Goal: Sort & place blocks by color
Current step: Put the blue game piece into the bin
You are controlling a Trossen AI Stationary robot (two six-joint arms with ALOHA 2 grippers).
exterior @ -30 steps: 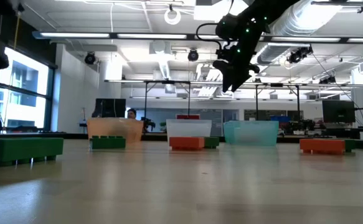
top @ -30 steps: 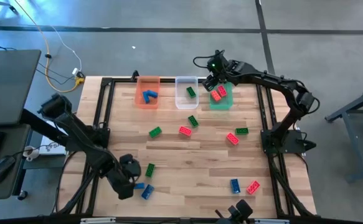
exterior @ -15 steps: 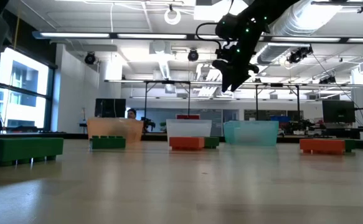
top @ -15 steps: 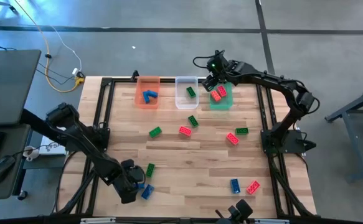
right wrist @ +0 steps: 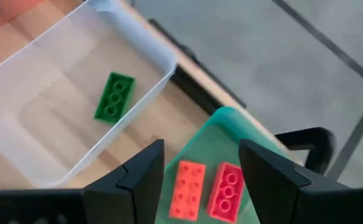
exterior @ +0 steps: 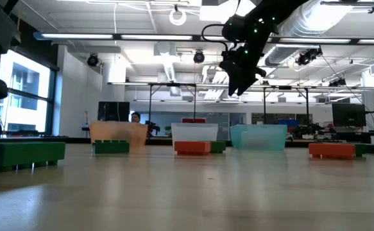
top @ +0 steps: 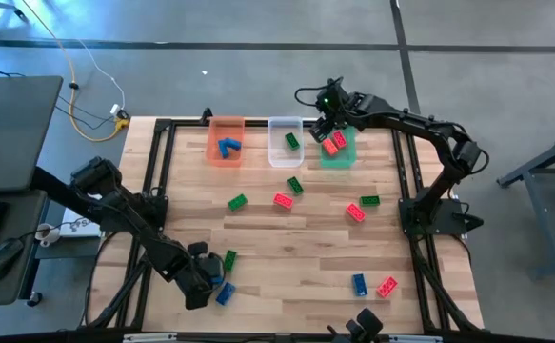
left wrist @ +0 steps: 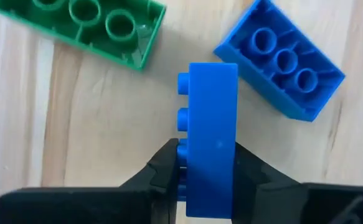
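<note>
My left gripper (left wrist: 206, 165) is at the table's near left (top: 208, 278), shut on a blue block (left wrist: 212, 124) turned on its side. Beside it lie a green block (left wrist: 81, 28) and a second blue block (left wrist: 281, 59). My right gripper (right wrist: 201, 180) hangs open and empty above the green bin (top: 338, 148) at the far edge, which holds two red blocks (right wrist: 187, 186). The clear bin (top: 286, 141) holds a green block (right wrist: 114, 96), and the orange bin (top: 226, 140) holds blue blocks. More red, green and blue blocks lie scattered on the table. My left gripper pinches the blue block between its two fingers, one on the studded face (left wrist: 182, 152) and one on the opposite face (left wrist: 234, 155), at one end of the block. The fingers come from above, pointing down. Whether the block still rests on the table I cannot tell.
Loose blocks lie mid-table: green (top: 237, 201), red (top: 283, 200), green (top: 295, 186), green (top: 369, 200), red (top: 355, 212). A blue block (top: 359, 284) and a red one (top: 386, 286) lie near the right front. The three bins stand in a row along the far edge.
My left gripper has moved almost straight down onto the blue block next to the green one. My right gripper has stayed above the green bin.
</note>
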